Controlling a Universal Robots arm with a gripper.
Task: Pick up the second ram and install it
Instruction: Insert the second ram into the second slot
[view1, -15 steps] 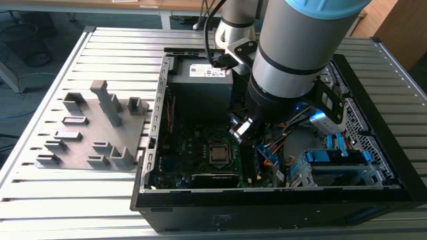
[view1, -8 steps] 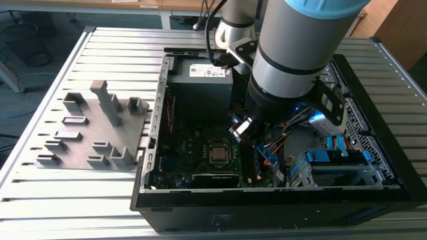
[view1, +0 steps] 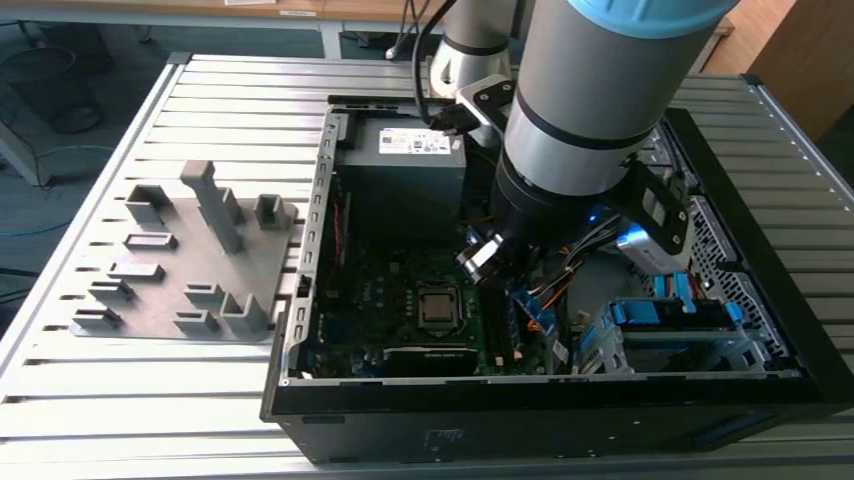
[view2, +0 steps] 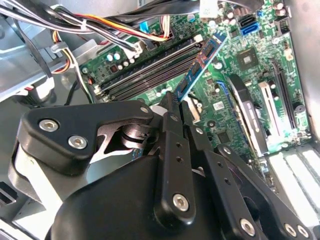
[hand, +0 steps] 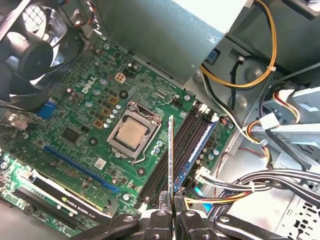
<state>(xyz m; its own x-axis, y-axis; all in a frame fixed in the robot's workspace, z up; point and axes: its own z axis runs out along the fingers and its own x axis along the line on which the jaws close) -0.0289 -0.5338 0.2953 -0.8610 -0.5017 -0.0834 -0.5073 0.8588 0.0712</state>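
Note:
My gripper (view1: 487, 262) is down inside the open computer case (view1: 307, 300), over the motherboard (hand: 80, 125). It is shut on the second ram (view2: 201, 61), a slim blue-green board with small chips. In the first wrist view the second ram (hand: 171, 155) shows edge-on, upright between the fingertips (hand: 163, 201). It hangs over the row of long black memory slots (hand: 175, 150), beside the processor socket (hand: 132, 132), and looks apart from them. In the second wrist view the gripper (view2: 175, 102) holds the stick near its middle, and the slots (view2: 150, 70) lie just beyond it.
A gray plate of holder blocks (view1: 187, 260) lies on the slatted table at the exterior view's left. Inside the case are the power supply (view1: 400, 150), a fan (hand: 30, 40), loose cable bundles (hand: 250, 185) and a blue drive cage (view1: 667, 320) at the exterior view's right.

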